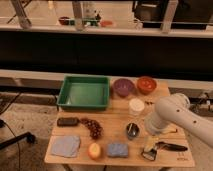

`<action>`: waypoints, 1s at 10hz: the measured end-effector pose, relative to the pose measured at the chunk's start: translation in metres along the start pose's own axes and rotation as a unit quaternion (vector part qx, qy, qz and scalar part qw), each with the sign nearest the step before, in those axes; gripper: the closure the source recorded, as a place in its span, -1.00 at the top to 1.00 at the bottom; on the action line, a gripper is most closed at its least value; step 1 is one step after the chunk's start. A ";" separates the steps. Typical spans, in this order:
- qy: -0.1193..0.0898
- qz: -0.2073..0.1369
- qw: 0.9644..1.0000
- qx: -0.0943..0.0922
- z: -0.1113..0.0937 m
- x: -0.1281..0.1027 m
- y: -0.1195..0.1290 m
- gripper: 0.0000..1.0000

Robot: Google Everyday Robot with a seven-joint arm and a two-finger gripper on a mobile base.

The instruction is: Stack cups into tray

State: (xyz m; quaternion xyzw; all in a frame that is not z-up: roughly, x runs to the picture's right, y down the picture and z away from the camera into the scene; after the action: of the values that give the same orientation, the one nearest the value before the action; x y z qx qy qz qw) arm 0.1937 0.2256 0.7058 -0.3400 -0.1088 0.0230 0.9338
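Inspector: Status of the gripper (pixel 151 131)?

Operator: Low at the table's right, just right of the steel cup (pixel 132 131), fingers apart, holding nothing.

Inspector: Other items?

Operator: The white cup (pixel 136 106) stands just beyond; the green tray (pixel 84 93) lies far left.

Inspector: Recommendation?

Operator: Straddle the steel rim squarely and close evenly, avoiding the grapes (pixel 93 128).

Claw (pixel 150 131) right of steel cup (pixel 132 131)
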 end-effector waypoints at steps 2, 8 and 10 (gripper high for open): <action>-0.009 0.000 1.000 -0.007 0.004 -0.007 0.006 0.60; -0.041 -0.013 0.999 -0.022 0.005 -0.029 0.020 0.60; -0.056 -0.014 0.998 -0.028 0.009 -0.034 0.022 0.60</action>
State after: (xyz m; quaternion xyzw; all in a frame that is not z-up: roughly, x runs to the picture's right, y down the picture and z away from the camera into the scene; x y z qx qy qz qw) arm 0.1597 0.2443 0.6919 -0.3626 -0.1657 0.0261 0.9167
